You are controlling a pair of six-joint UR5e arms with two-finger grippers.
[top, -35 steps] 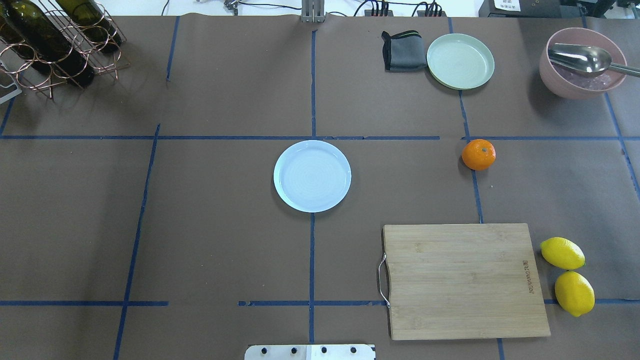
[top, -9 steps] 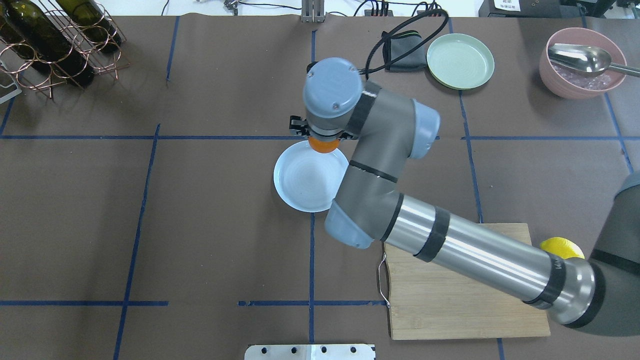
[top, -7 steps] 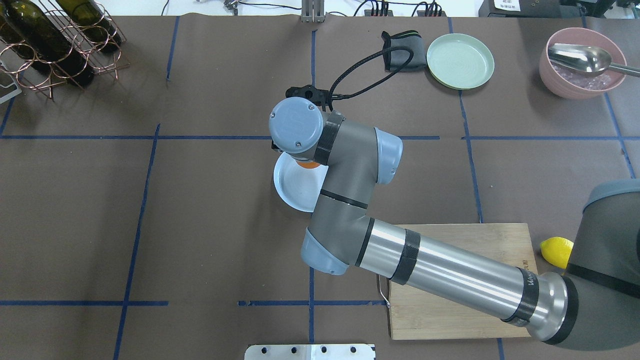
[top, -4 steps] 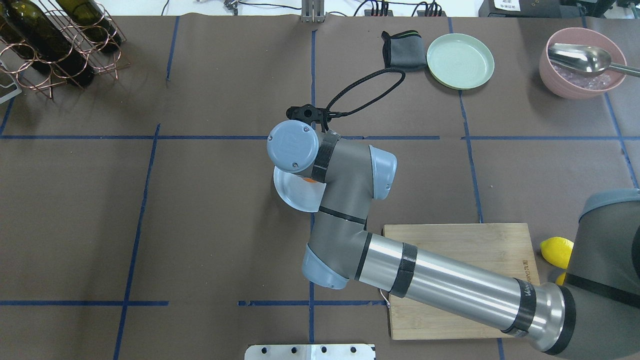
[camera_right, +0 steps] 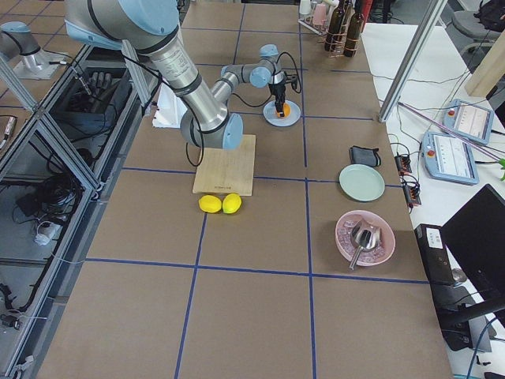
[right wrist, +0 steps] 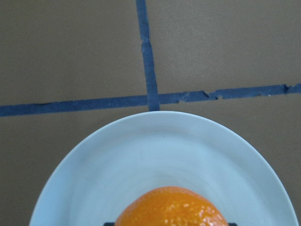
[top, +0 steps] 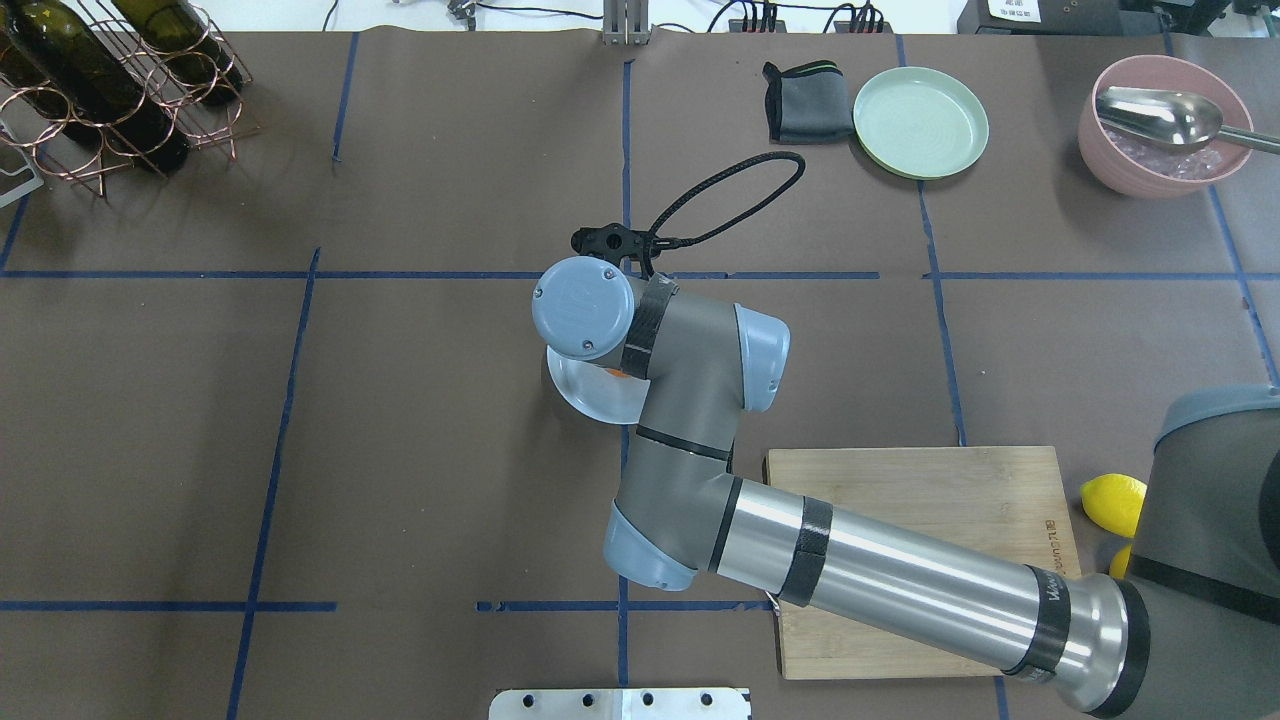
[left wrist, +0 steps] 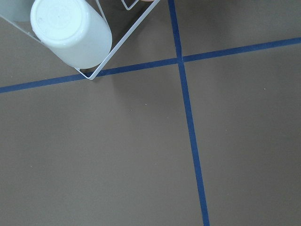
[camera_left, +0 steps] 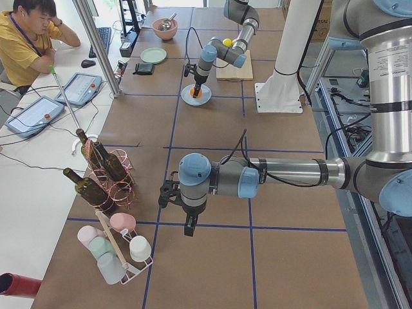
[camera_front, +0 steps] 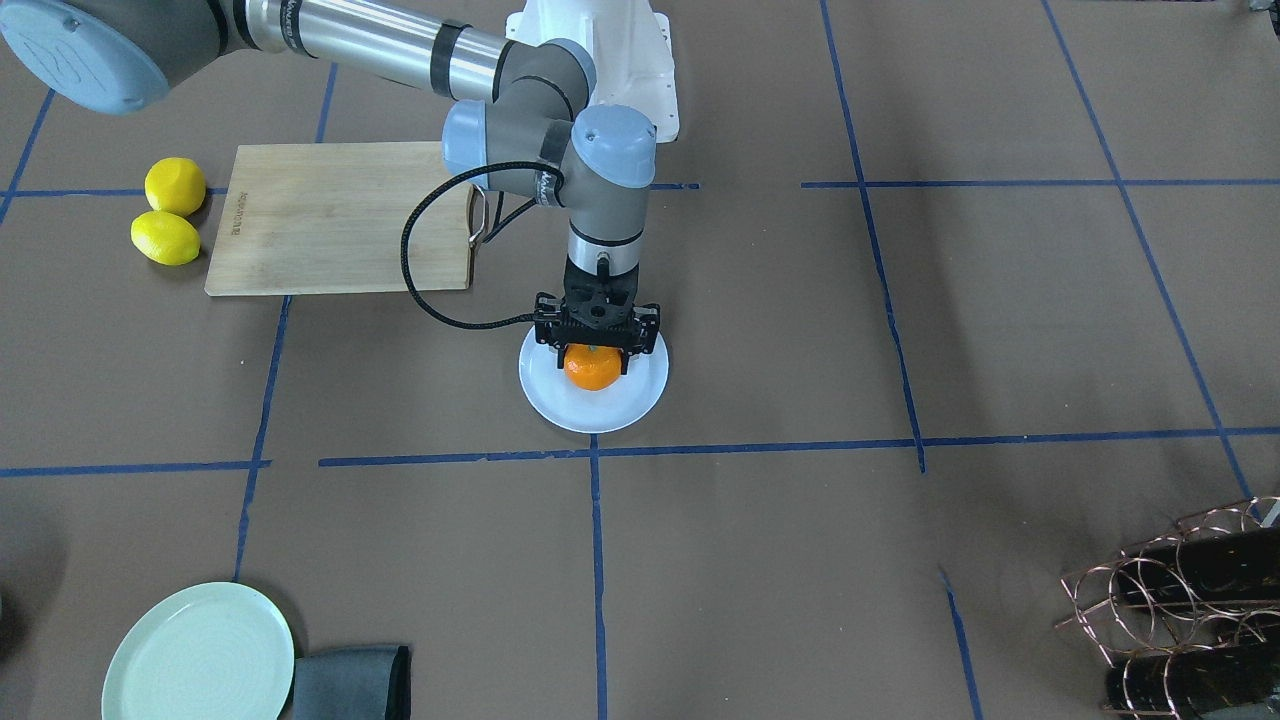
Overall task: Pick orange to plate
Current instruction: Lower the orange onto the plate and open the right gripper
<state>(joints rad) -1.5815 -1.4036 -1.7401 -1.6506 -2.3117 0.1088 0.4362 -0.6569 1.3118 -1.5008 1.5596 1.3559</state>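
The orange (camera_front: 592, 370) sits low over the middle of the pale bluish-white plate (camera_front: 560, 408), between the black fingers of my right gripper (camera_front: 594, 352), which is opening around it from above. Whether the fruit touches the plate I cannot tell. The right wrist view shows the orange's top (right wrist: 171, 207) and the plate's rim (right wrist: 155, 123) beyond it. From overhead the wrist hides all but a sliver of the orange (top: 622, 373) and part of the plate (top: 578, 388). My left gripper (camera_left: 188, 228) hangs over bare table far off; it is open.
A wooden cutting board (camera_front: 340, 215) and two lemons (camera_front: 175, 185) lie near the right arm's base. A pale green plate (camera_front: 198, 655), a grey cloth (camera_front: 350, 682), a pink bowl with a scoop (top: 1165, 125), a bottle rack (camera_front: 1180, 600) and a cup rack (left wrist: 70, 33) stand along the edges.
The orange left its spot on the table's right and came over the plate in the right gripper. In the last second the wrist slid from the plate's far rim toward its centre.
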